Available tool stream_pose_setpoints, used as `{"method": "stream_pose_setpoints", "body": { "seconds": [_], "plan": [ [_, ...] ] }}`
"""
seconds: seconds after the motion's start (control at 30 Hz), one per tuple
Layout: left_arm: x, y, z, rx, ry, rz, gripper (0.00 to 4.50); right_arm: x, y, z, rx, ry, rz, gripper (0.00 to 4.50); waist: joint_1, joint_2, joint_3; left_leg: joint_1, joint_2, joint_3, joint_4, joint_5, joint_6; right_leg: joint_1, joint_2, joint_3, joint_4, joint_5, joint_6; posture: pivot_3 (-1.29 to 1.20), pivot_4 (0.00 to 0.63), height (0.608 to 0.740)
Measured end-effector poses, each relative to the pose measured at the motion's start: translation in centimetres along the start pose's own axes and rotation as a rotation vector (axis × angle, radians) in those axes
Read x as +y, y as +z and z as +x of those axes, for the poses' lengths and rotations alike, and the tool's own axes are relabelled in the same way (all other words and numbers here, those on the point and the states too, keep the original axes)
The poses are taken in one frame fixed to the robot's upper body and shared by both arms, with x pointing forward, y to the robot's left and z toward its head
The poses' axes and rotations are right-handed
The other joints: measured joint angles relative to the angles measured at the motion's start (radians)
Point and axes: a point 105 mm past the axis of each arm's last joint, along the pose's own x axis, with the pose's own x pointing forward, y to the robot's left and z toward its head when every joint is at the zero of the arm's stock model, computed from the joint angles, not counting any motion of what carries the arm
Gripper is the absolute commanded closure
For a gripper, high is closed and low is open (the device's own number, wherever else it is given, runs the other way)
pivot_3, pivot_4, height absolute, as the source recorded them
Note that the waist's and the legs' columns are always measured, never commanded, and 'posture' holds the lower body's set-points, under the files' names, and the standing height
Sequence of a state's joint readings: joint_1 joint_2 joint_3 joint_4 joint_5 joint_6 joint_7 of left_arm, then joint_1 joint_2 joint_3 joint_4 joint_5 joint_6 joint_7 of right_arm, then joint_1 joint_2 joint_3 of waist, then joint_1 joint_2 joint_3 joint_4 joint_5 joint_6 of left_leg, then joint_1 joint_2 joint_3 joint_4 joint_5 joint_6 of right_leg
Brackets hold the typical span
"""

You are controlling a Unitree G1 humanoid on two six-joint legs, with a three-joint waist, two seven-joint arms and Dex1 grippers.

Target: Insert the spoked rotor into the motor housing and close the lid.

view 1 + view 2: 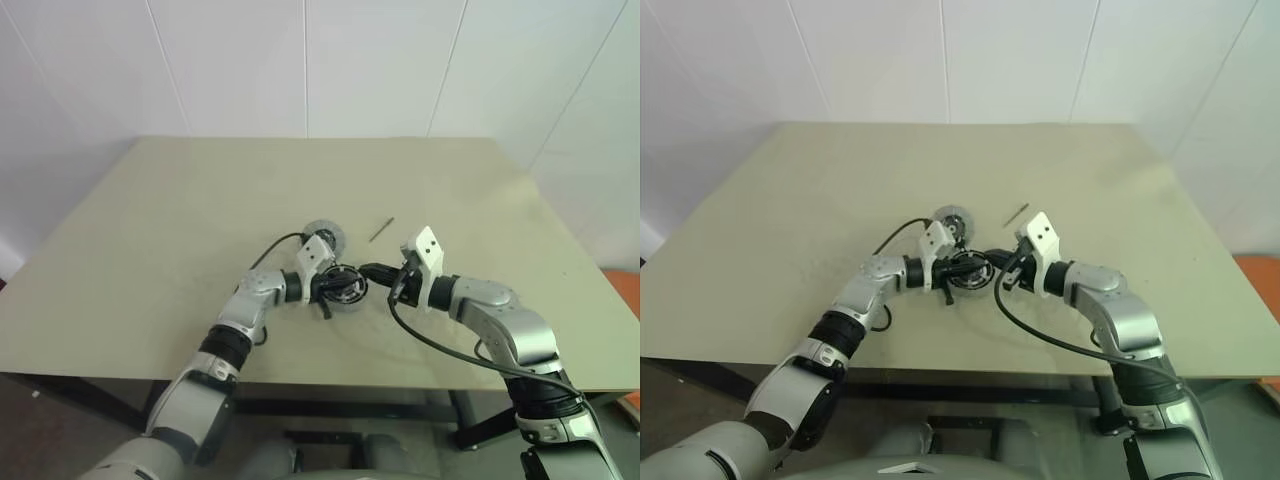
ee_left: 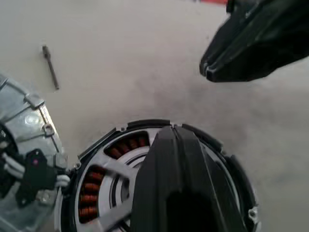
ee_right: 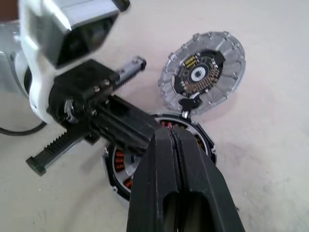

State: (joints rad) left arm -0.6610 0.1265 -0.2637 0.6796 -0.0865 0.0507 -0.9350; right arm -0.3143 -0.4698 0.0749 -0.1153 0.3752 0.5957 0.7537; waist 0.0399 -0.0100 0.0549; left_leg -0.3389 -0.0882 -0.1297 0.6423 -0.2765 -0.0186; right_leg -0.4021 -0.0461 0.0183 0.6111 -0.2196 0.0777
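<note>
Beige tabletop [image 1: 150, 250] against a white panelled wall, both arms meeting near the table's middle. Nearest the robot, the motor housing [image 1: 349, 287] sits flat on the table between the two grippers, copper windings showing through the gaps in it. Left gripper [image 1: 335, 284] comes in from the left, fingers pressed together with nothing between them, tips over the housing. Right gripper [image 1: 368, 270] comes from the right, fingers likewise pressed together and empty, tips just beside the housing's right edge. Left wrist view shows pale flat spokes crossing over the windings inside the housing [image 2: 104, 186], so the spoked rotor [image 2: 113, 169] looks seated there, but the gripper's own fingers [image 2: 181, 179] cover most of it and the hub is hidden. Head views are too small to make out spokes at all. Right wrist view gives the clearest look at the lid [image 3: 203, 77]: shiny ribbed disc with dark centre, lying face-up just behind the housing and touching or nearly touching its far rim; cannot tell whether the two are joined there. In the head view the lid [image 1: 326, 234] is half hidden behind the left wrist. Farther back, a thin dark pin [image 1: 381, 229] lies alone on the table, well apart from both grippers.
</note>
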Motion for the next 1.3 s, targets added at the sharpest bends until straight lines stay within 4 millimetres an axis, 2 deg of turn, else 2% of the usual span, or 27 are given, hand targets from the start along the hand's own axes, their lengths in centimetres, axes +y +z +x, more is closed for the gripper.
{"method": "stream_pose_setpoints", "body": {
  "seconds": [0.2, 0.3, 0.37, 0.43, 0.57, 0.67, 0.8, 0.93, 1.27, 1.3],
  "plan": [
    [0.8, 0.2, -0.8, -0.044, 0.027, -0.084, 4.47, 0.0, 0.0, 0.0, -0.001, 0.002, -0.001, 4.50, -0.007, 0.000, 0.001, 0.000, 0.000, 0.000, 0.004, 0.000, 0.000, 0.001, 0.000, -0.002, 0.000, -0.001, -0.002, 0.00, 0.000, 0.740],
    [1.9, 2.0, -2.3, -0.142, 0.044, -0.125, 4.47, 0.2, 0.2, 0.0, -0.005, 0.021, -0.003, 4.50, -0.008, 0.000, 0.001, -0.004, 0.001, 0.000, 0.003, 0.000, 0.000, -0.003, 0.000, -0.002, 0.001, 0.001, 0.002, 0.00, 0.000, 0.740],
    [2.3, 4.1, -3.7, -0.220, 0.036, -0.101, 4.47, 0.4, 0.7, 0.2, -0.013, 0.048, -0.014, 4.50, -0.008, 0.001, 0.001, -0.005, 0.001, 0.000, 0.003, -0.001, 0.001, -0.005, 0.000, -0.002, 0.001, 0.001, 0.002, 0.00, 0.000, 0.740],
    [2.1, 5.0, -5.2, -0.250, 0.026, -0.050, 4.47, 0.9, 1.2, 0.6, 0.000, 0.093, -0.053, 4.50, -0.013, 0.001, 0.001, -0.005, 0.000, 0.001, 0.002, -0.002, 0.002, -0.006, -0.001, 0.000, 0.001, 0.002, 0.002, 0.00, 0.000, 0.740],
    [1.3, 3.0, -7.5, -0.255, 0.058, -0.067, 4.47, 2.4, 1.2, 1.4, 0.087, 0.203, -0.165, 4.50, -0.016, 0.002, 0.001, -0.006, 0.000, 0.000, 0.003, -0.002, 0.003, -0.006, -0.001, 0.001, 0.001, 0.001, 0.001, 0.00, 0.000, 0.740],
    [0.9, 1.6, -9.4, -0.254, 0.106, -0.063, 4.47, 3.6, 1.7, 2.2, 0.160, 0.305, -0.310, 4.50, -0.023, 0.002, 0.002, -0.005, 0.000, 0.000, 0.003, -0.002, 0.002, -0.005, -0.001, 0.000, 0.001, 0.001, 0.001, 0.00, 0.000, 0.740],
    [0.0, -0.2, -12.2, -0.230, 0.178, -0.054, 4.47, 3.7, 1.7, 2.6, 0.289, 0.400, -0.539, 4.50, -0.028, 0.002, 0.002, -0.004, 0.000, 0.001, 0.004, -0.002, 0.002, -0.004, -0.002, 0.000, 0.000, -0.001, -0.002, 0.00, 0.000, 0.740],
    [-0.1, -1.5, -13.4, -0.220, 0.245, -0.068, 4.50, 2.0, 1.1, 3.3, 0.404, 0.396, -0.720, 3.60, -0.024, 0.003, 0.003, -0.004, 0.000, 0.001, 0.004, -0.002, 0.002, -0.004, -0.002, 0.000, 0.001, -0.001, -0.002, 0.00, 0.000, 0.740],
    [-0.1, -1.3, -13.6, -0.275, 0.319, -0.070, 4.50, -0.1, 2.7, 3.2, 0.587, 0.475, -0.972, 0.29, -0.027, 0.003, 0.003, -0.005, 0.000, 0.001, 0.003, -0.002, 0.002, -0.006, -0.002, 0.000, 0.001, 0.001, 0.000, 0.00, 0.000, 0.740],
    [-0.2, -1.3, -13.5, -0.277, 0.320, -0.072, 4.50, -0.1, 2.7, 3.2, 0.595, 0.488, -0.978, 0.29, -0.027, 0.003, 0.003, -0.005, 0.000, 0.001, 0.003, -0.002, 0.002, -0.006, -0.002, 0.000, 0.001, 0.001, 0.000, 0.00, 0.000, 0.740]
  ]
}}
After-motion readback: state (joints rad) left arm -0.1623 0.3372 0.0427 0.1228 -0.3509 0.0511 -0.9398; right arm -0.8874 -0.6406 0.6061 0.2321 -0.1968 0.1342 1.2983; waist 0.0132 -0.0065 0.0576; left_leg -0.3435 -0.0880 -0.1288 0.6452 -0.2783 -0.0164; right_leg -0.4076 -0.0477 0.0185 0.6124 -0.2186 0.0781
